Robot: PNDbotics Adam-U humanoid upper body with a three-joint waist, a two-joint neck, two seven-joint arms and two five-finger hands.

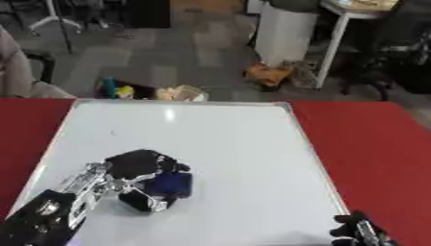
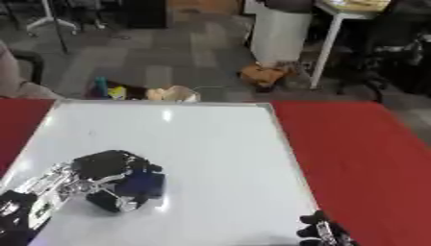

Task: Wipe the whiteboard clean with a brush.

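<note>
A large whiteboard lies flat on the red table, its surface nearly all white with one tiny dark speck at the upper left. My left hand rests on the board's lower left part, fingers curled round a dark blue brush pressed against the surface. My right hand shows only as dark fingertips at the bottom right, just off the board's corner.
Beyond the table's far edge lie a grey carpet floor, some bags and small items, an orange object and a white table leg. A person's sleeve shows at the far left.
</note>
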